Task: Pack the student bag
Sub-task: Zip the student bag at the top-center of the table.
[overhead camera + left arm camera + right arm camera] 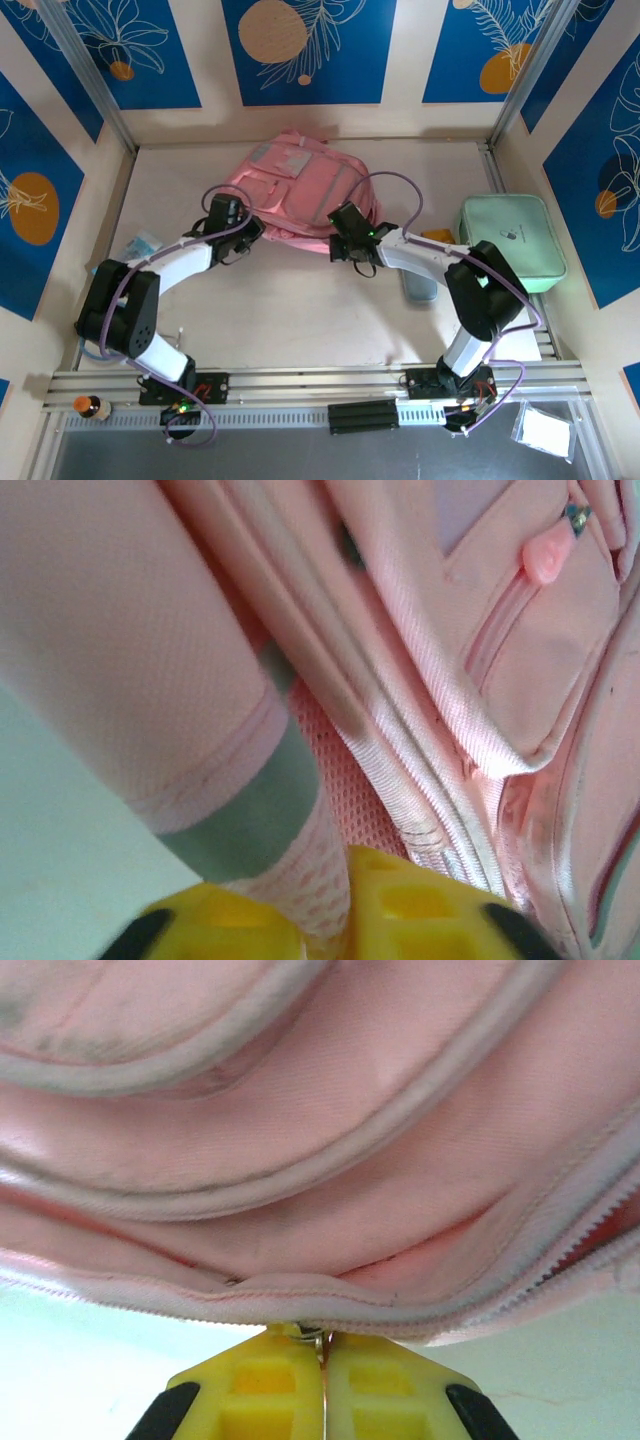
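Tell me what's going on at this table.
Two robot arms are working on the large soft pink fabric backpack, which lies flat on the table. The right claw is shut on what looks like a small metal zip pull at the bag's zipped edge. The left claw has the pink mesh strap between its fingers; whether it grips is unclear. A flat mint-green rectangular case lies to the bag's right.

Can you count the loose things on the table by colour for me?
Pink: 1, student bag
Mint green: 1, flat case
Light blue: 2, packet and flat item
Orange: 1, small item
Total: 5
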You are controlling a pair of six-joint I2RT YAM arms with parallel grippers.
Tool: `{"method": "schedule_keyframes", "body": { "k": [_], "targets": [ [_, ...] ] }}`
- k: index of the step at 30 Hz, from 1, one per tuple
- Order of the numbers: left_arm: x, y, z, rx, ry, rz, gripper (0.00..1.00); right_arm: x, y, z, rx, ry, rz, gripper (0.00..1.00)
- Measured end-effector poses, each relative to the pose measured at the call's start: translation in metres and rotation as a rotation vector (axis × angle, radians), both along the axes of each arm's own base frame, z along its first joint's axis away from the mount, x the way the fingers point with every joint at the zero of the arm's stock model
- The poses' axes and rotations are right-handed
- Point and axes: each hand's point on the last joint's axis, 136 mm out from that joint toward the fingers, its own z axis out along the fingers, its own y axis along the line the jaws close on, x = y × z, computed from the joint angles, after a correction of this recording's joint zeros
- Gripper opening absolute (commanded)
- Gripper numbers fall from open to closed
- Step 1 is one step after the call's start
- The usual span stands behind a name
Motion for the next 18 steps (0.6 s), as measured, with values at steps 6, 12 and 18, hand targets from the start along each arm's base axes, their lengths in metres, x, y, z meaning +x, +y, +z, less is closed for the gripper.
{"method": "schedule_keyframes", "body": {
  "k": [6,12,18],
  "targets": [
    [-0.005,0.042,-0.009,0.035,0.035,0.075,0.51,-0.004,0.045,-0.004,0.079,0.062,0.141,0.0],
    [-0.024,0.051,-0.004,0.028,0.04,0.091,0.57,-0.015,0.1,-0.001,0.153,0.099,0.283,0.0],
    [-0.042,0.039,-0.013,-0.072,0.078,0.08,0.58,-0.022,0.14,0.008,0.223,0.109,0.38,0.0]
  ]
}}
